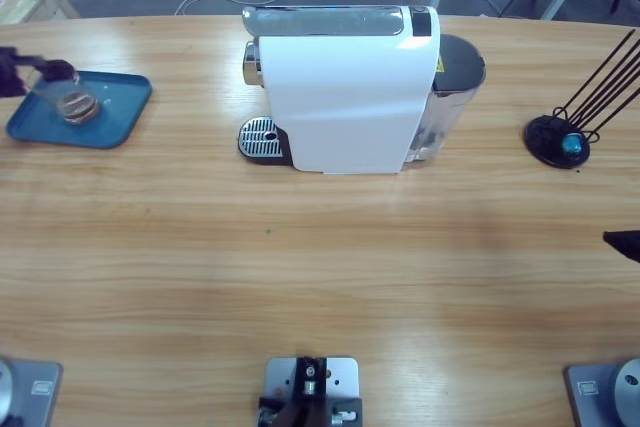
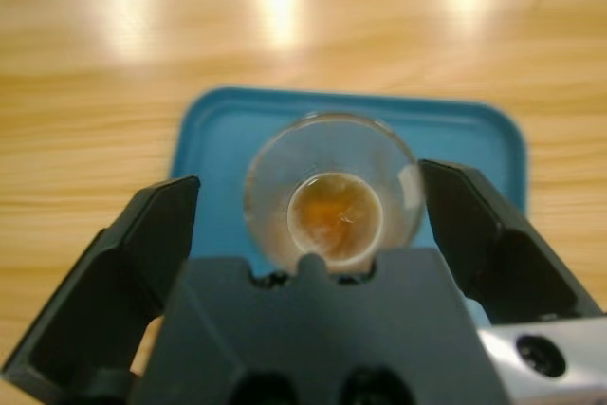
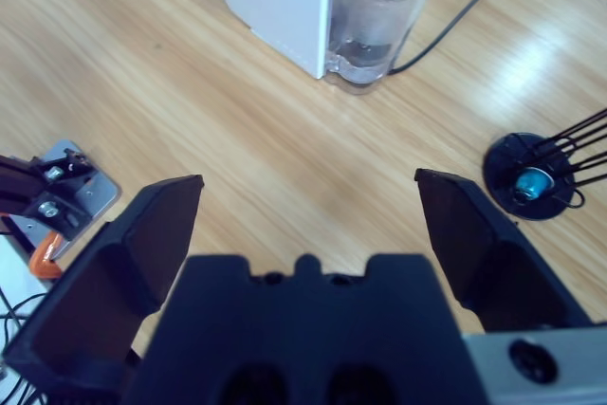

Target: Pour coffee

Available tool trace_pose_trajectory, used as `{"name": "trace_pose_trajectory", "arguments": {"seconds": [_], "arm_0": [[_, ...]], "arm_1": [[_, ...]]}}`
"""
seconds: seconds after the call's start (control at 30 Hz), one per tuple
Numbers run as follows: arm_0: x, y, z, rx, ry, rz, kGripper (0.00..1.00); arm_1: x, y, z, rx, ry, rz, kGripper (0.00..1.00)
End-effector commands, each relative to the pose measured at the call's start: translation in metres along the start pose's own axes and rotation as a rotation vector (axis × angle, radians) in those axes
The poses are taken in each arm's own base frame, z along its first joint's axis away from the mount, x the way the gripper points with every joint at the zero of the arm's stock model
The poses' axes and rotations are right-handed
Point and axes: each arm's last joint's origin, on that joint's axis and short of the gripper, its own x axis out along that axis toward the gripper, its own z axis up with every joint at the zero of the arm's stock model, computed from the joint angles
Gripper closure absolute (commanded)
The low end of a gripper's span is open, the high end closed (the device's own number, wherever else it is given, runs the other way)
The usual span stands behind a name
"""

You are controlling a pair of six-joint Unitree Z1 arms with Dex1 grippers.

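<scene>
Starting at the far left of the high view, the left gripper (image 1: 40, 72) reached in from the left edge and hung over the blue tray (image 1: 120, 112), where a small clear glass (image 1: 75, 105) stood. The left wrist view looked almost straight down its mouth: the coffee (image 2: 334, 212) lay as a shallow brown pool in the base, centred between the two black jaws, which stood spread wide on either side of the glass without touching it, the right one close to the rim. Judged from that, the relation that mattered was this one: the glass sat directly ahead of the left gripper, its upright axis running nearly along the line of sight, so the jaws straddled it and holding nothing. Toward the middle of the high view stood the white capsule coffee machine (image 1: 345, 97), its round drip grate (image 1: 260, 137) bare at its lower left and well apart from the tray. At the far right sat a black capsule stand (image 1: 556, 140) with one blue capsule (image 1: 571, 144). Only a dark tip of the right gripper (image 1: 622, 243) showed at the right edge; its wrist view showed its jaws wide apart and empty above bare table, far from the glass, so the left arm was plainly the nearer.
</scene>
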Motion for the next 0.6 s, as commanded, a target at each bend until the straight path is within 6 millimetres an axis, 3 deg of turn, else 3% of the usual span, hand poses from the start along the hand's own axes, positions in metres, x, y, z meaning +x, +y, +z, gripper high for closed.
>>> {"name": "trace_pose_trajectory", "arguments": {"seconds": [0.03, 0.13, 0.2, 0.3, 0.47, 0.6], "arm_0": [[-0.137, -0.014, 0.007, 0.051, -0.059, -0.107, 0.013], [-0.188, -0.038, 0.004, 0.130, -0.052, -0.272, 0.013], [-0.210, -0.051, -0.007, 0.146, -0.029, -0.385, 0.013], [-0.223, -0.056, -0.027, 0.175, -0.015, -0.473, 0.013], [-0.238, -0.042, -0.058, 0.181, -0.047, -0.581, 0.013], [-0.239, -0.038, -0.081, 0.197, -0.021, -0.661, 0.013]], "arm_1": [[0.001, -0.006, -0.011, 0.005, 0.001, -0.107, 0.000], [0.006, -0.007, -0.006, 0.004, 0.003, -0.155, 0.000], [0.009, -0.009, -0.003, 0.003, 0.000, -0.198, 0.000], [0.016, -0.009, -0.002, 0.002, -0.001, -0.229, 0.000], [0.022, -0.009, -0.010, 0.004, -0.001, -0.227, 0.000], [0.024, -0.009, -0.009, 0.003, 0.004, -0.225, 0.000]]}}
